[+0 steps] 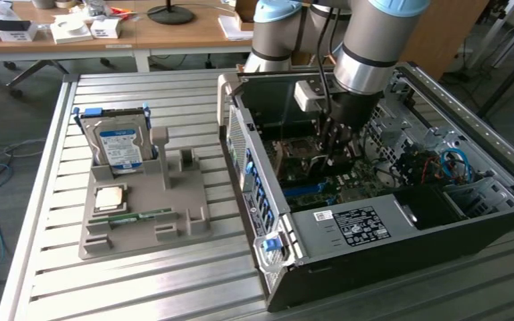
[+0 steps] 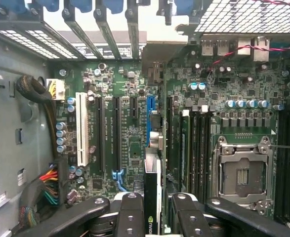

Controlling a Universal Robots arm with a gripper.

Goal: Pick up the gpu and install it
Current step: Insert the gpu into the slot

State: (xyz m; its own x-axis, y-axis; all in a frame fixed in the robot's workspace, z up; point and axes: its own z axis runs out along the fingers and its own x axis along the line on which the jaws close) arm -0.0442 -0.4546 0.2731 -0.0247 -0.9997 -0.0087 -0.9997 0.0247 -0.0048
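Install step: black metal gripper clamps the thin dark-edged gpu edge-on inside the open computer case, near the green motherboard's blue slot. Seating probably needs exact alignment and a straight press.

My arm: fat silver-grey metal tubes w/ pale-blue plastic caps at the joints. Thin black cables run down alongside it. Small off-white box bolted on at the wrist. My gripper is matte black. Its fingers are chunky black linkage bars w/ rounded ends, round silver pins & screw heads dotted along each.
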